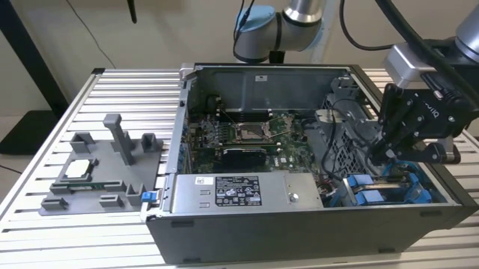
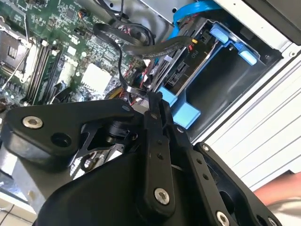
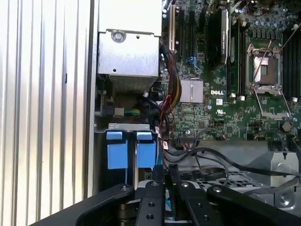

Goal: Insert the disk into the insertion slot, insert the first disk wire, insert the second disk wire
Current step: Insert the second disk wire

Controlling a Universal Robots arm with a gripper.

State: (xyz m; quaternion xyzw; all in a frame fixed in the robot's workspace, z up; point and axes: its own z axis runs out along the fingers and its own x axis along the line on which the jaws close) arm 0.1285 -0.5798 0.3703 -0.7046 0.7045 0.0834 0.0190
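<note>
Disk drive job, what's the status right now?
Gripper down over the blue drive bay, fingers close together. Disk sitting in its blue carrier in the insertion slot. Black cables crowd alongside.

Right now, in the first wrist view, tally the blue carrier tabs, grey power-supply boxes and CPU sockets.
Blue carrier tabs: 2
Grey power-supply box: 1
CPU socket: 1
Total: 4

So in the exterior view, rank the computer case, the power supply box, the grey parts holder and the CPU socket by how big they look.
1. computer case
2. grey parts holder and power supply box: they look alike in size, so no ranking between them
3. CPU socket, plainly smallest, though it sits farther from the camera
</note>
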